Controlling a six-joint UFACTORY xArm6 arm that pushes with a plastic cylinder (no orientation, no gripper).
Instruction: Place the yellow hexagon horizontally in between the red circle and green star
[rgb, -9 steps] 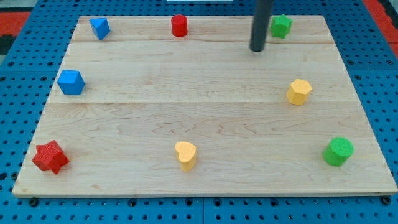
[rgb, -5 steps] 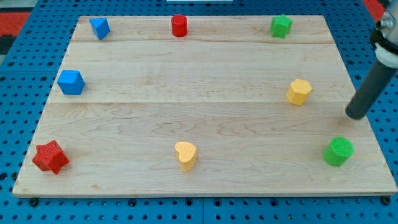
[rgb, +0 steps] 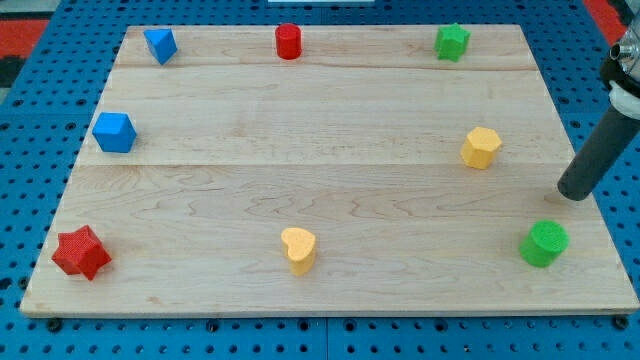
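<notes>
The yellow hexagon (rgb: 481, 147) lies on the wooden board at the view's right, about mid-height. The red circle (rgb: 288, 41) stands near the top edge, left of centre. The green star (rgb: 452, 41) stands near the top edge at the right. My tip (rgb: 573, 194) rests near the board's right edge, well to the right of the yellow hexagon and a little lower, apart from it. It is above the green circle (rgb: 544, 243).
A yellow heart (rgb: 298, 249) lies near the bottom centre. A red star (rgb: 81, 252) is at the bottom left. Two blue blocks (rgb: 114, 132) (rgb: 160, 44) are at the left and top left. The board's right edge (rgb: 578, 150) is close to my tip.
My tip swept from near the green star at the top down to the board's right edge, then shifted slightly lower and to the right. No block has moved.
</notes>
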